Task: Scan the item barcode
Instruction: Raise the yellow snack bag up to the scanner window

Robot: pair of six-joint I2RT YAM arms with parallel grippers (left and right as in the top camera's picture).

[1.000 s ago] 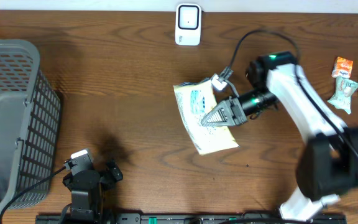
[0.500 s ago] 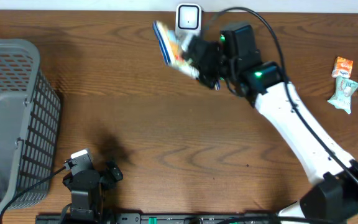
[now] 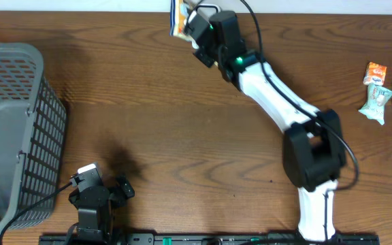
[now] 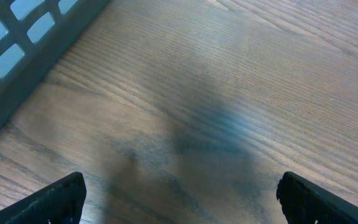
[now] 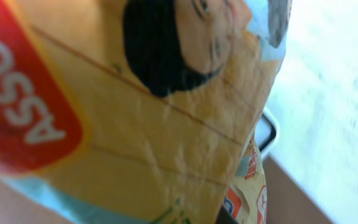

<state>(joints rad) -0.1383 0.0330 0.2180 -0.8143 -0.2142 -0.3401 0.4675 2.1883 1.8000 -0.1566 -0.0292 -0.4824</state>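
**A:** Where is the packet (image 3: 178,15) now?

**B:** Lifted off mid-table and carried to the far edge, at the scanner (image 3: 211,7), pinched tight in the right gripper (image 3: 190,23). Scanning looks imminent. The left gripper (image 3: 98,197) rests wide and empty beside the basket (image 3: 5,136).

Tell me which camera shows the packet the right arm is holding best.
Right wrist view: the packet fills the frame, printed face and red label close up. Overhead shows only a small sliver at the top edge of the picture. Left wrist shows none of it.
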